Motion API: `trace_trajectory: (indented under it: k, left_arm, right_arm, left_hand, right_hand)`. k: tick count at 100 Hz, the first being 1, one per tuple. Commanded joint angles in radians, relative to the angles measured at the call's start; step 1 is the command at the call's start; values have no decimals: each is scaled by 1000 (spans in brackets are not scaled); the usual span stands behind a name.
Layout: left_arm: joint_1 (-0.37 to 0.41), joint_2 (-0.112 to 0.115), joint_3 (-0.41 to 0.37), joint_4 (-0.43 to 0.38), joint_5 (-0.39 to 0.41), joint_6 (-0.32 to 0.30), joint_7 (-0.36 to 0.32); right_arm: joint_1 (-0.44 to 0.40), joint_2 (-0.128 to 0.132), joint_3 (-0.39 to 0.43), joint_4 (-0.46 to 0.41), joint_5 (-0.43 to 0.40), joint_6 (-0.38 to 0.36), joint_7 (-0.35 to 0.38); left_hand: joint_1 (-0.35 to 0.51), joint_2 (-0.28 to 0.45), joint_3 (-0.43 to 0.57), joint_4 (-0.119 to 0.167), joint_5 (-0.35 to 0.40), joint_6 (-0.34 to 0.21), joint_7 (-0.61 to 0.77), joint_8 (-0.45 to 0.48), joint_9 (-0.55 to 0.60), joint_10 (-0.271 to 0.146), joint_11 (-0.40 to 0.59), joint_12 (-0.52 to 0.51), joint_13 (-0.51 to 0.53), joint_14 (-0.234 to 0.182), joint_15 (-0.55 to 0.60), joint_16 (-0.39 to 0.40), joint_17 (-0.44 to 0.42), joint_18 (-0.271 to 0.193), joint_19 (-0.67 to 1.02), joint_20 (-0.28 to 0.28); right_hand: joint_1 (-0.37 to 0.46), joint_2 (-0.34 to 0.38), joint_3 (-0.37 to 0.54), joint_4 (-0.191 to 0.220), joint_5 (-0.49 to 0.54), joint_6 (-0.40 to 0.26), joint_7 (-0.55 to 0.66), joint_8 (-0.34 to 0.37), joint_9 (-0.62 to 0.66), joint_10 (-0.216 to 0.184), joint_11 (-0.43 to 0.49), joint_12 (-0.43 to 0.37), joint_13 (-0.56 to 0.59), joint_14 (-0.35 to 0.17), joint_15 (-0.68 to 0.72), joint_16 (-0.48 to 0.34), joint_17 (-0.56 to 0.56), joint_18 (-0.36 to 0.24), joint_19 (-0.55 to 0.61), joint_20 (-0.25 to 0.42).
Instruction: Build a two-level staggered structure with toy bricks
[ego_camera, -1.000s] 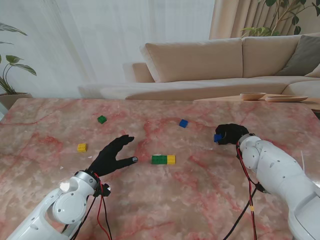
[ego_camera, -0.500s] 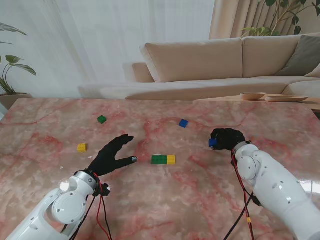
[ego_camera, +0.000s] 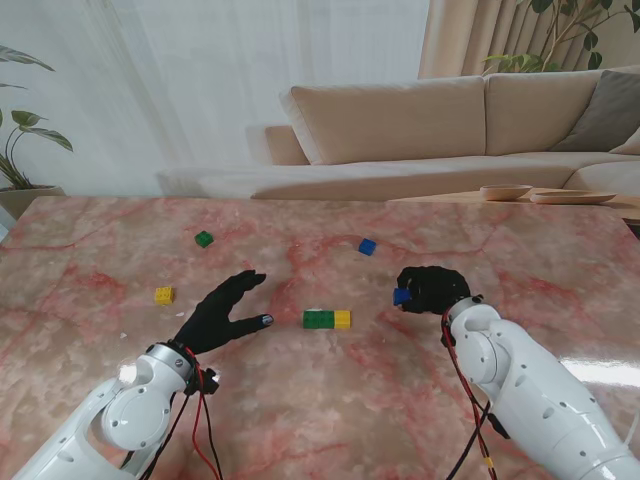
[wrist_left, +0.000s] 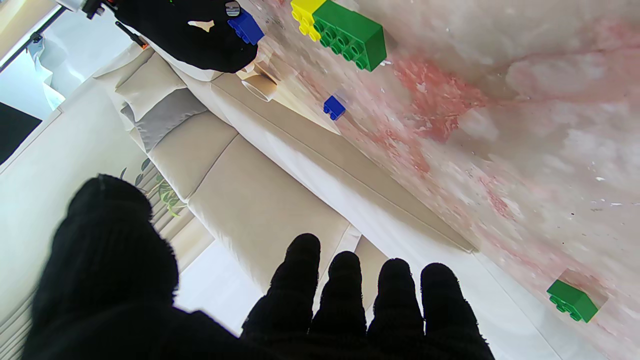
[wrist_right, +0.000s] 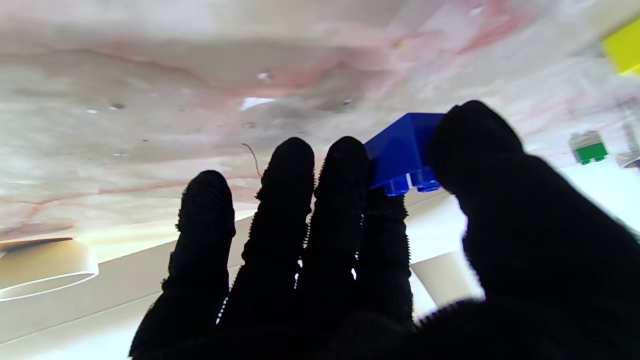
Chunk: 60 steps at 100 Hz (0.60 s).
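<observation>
Pinching a blue brick (wrist_right: 402, 150) — right hand (wrist_right: 350, 240), studs visible wrist-side only.

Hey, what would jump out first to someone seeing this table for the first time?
Likely the right hand, black-gloved, pinching a blue brick above the pink marble table. To its left lies the joined green-and-yellow row at the centre, with the left hand spread open beside it.

Soft daylight pours through the sheer curtains (ego_camera: 200, 90) at upper left, leaving the marble table (ego_camera: 330, 400) bright with a glare patch at lower right. The right wrist view is hazy and blurred towards its edges.
</observation>
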Motion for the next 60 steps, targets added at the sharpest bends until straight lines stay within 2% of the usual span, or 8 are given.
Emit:
trace_trajectory:
  k: [1, 31, 60]
  left_arm:
    - [11, -1, 0, -1, 1, -4, 5]
    - [11, -3, 1, 4, 3, -17, 16]
    - [15, -4, 0, 3, 5, -23, 23]
  right_arm:
    - [-37, -8, -6, -42, -10, 13, 27]
    - [-79, -14, -51, -111, -13, 60, 19]
    - [-73, -24, -111, -117, -11, 101, -12]
  left_hand:
    - [-17, 33, 20, 30, 26, -9, 1, 18, -11, -16, 12, 5, -16, -52, -37, -13, -4, -54, -39, 0]
    - [-18, 34, 23, 31, 29, -7, 0, 18, -11, -14, 14, 6, -15, -50, -37, -13, -4, -54, -43, 2]
    - [-19, 36, 26, 32, 29, -8, -1, 19, -10, -15, 15, 7, -15, -51, -37, -13, -4, -54, -47, 4]
  right_hand:
    - [23, 9, 64, -33, 57, -52, 71, -1, 22, 3, -10, 20, 23, -1, 1, 8, 3, 7, 32, 14]
    - [21, 12, 58, -34, 60, -49, 68, -4, 22, 6, -20, 24, 21, 2, -5, 9, 1, 11, 31, 12]
    - [18, 16, 52, -34, 57, -49, 65, 1, 16, 7, -23, 31, 14, 1, -6, 11, -4, 9, 34, 13]
